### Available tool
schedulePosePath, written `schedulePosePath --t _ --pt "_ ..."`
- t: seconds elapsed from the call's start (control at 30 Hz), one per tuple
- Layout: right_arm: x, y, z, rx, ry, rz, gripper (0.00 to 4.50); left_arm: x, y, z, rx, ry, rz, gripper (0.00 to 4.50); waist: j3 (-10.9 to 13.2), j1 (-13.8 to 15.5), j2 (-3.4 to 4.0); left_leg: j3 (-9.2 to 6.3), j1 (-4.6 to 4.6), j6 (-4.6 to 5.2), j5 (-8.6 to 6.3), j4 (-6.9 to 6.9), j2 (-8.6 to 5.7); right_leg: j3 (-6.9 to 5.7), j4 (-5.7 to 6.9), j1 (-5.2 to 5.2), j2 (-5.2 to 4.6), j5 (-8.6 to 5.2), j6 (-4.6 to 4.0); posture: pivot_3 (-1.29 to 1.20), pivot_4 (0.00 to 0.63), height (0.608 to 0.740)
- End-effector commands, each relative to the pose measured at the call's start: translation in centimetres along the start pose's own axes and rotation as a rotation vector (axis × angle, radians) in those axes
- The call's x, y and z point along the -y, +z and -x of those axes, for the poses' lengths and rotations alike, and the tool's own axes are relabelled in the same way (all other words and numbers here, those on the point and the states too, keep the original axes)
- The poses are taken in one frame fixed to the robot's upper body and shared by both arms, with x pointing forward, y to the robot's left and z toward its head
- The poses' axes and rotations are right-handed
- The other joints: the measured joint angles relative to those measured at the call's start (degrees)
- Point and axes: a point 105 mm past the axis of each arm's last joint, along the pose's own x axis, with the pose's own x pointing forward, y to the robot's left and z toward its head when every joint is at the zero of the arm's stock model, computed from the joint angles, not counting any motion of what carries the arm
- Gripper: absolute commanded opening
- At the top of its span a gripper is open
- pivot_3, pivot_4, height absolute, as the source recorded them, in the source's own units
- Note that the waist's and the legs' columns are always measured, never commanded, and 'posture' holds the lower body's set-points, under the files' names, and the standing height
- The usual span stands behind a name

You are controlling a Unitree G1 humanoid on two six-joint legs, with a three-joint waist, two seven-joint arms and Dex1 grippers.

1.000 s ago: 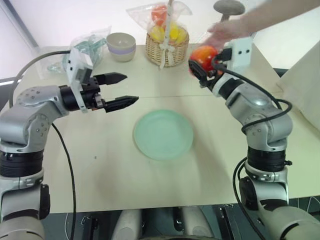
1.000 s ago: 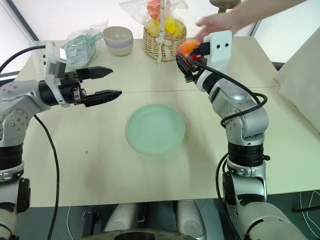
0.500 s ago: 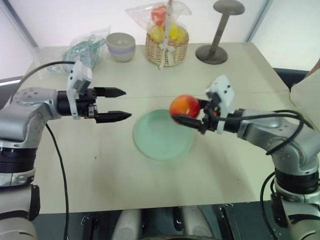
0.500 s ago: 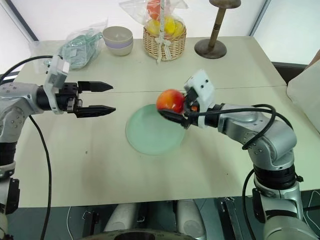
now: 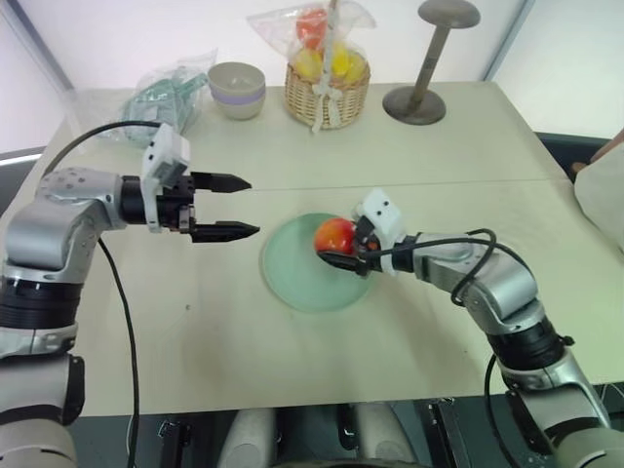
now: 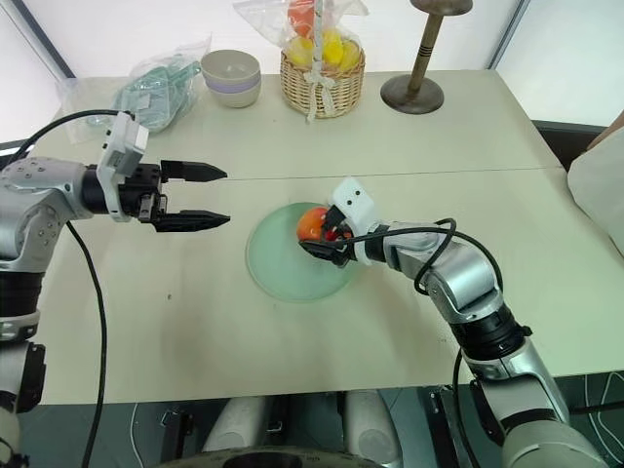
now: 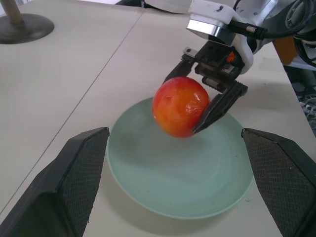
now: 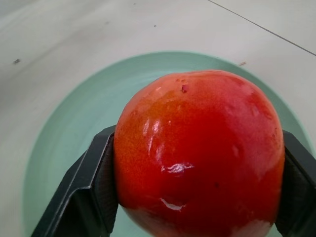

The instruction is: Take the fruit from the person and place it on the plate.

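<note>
Glossy red-orange fruit (image 5: 335, 235) over R side of mint-green plate (image 5: 292, 278).

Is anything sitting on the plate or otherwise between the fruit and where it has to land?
Nothing visible. The plate is bare, and the fruit, between the right gripper's fingers, is already over its right side. The left gripper hangs open off to the plate's left.

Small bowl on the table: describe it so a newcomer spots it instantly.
Start at the wicker basket of wrapped fruit along the table's far edge. The small bowl stands just left of it, beside a crumpled clear bag. It is round, cream-coloured, with a lavender band low on its wall.
</note>
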Motion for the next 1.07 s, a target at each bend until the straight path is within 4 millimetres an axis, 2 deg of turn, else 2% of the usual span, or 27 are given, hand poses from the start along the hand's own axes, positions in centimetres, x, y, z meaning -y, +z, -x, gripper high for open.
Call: schedulePosePath --t 0.03,0.2,0.27,0.4,0.5,0.6,0.73,0.83,1.07 --pt "0.3 0.6 0.1 0.04 -0.022 0.027 4.46 0.2 0.6 -0.1 0.002 -0.002 -0.044 4.5 0.0 0.0 0.0 0.0 0.0 0.0 0.0 0.0 0.0 0.0 0.0 0.0 0.0 0.0 0.0 0.0 0.15 0.74" --pt "0.1 1.4 0.6 0.058 -0.007 0.031 4.46 0.3 0.6 -0.2 0.005 -0.002 -0.044 4.5 0.0 0.0 0.0 0.0 0.0 0.0 0.0 0.0 0.0 -0.02 0.02 0.0 0.0 0.0 0.0 0.0 0.15 0.74" --pt "0.3 2.5 1.4 0.085 -0.012 0.046 4.46 0.3 0.7 -0.3 0.012 -0.004 -0.043 4.5 0.0 0.0 0.0 0.0 0.0 0.0 0.0 0.0 0.0 -0.03 0.02 -0.01 0.0 0.0 0.0 0.0 0.15 0.74" --pt "0.9 5.1 4.2 0.129 -0.046 0.084 4.46 0.4 0.9 -0.4 0.021 -0.008 -0.042 4.5 0.0 0.1 0.01 0.0 -0.03 0.0 0.0 0.02 0.0 -0.03 0.03 -0.03 -0.01 0.0 0.0 0.0 0.15 0.74" --pt "0.5 6.6 6.5 0.149 -0.048 0.126 4.46 0.6 0.9 -0.4 0.023 -0.014 -0.037 4.5 0.0 0.2 0.0 -0.04 -0.04 0.0 0.0 0.02 -0.01 -0.05 0.01 -0.02 -0.02 0.0 0.0 0.0 0.15 0.74" --pt "-0.1 7.6 9.6 0.158 -0.046 0.159 4.46 0.9 0.7 -0.4 0.009 -0.029 -0.042 4.5 0.0 0.2 0.01 -0.06 -0.07 0.01 0.0 0.02 0.0 -0.04 0.0 -0.03 -0.04 0.0 0.0 0.0 0.15 0.74" --pt "-1.7 7.0 12.7 0.111 0.022 0.196 4.46 1.0 0.6 -0.1 -0.016 -0.036 -0.061 4.5 0.0 0.3 0.0 -0.09 -0.09 0.01 -0.01 0.02 0.0 -0.05 -0.05 -0.01 -0.06 0.0 0.0 0.0 0.15 0.74" --pt "-2.2 6.2 14.2 0.069 0.036 0.186 4.46 0.9 0.7 0.3 -0.02 -0.029 -0.062 4.5 0.0 0.3 -0.01 -0.09 -0.09 0.02 -0.01 0.02 0.0 -0.06 -0.06 0.01 -0.07 0.0 0.0 0.0 0.15 0.74" --pt "-2.1 5.3 14.8 0.044 -0.006 0.186 4.46 1.1 0.7 0.9 -0.039 -0.037 -0.057 4.5 0.0 0.1 -0.01 -0.08 -0.01 0.01 -0.01 0.03 0.02 -0.04 0.0 0.04 -0.03 0.0 0.0 0.0 0.15 0.74"
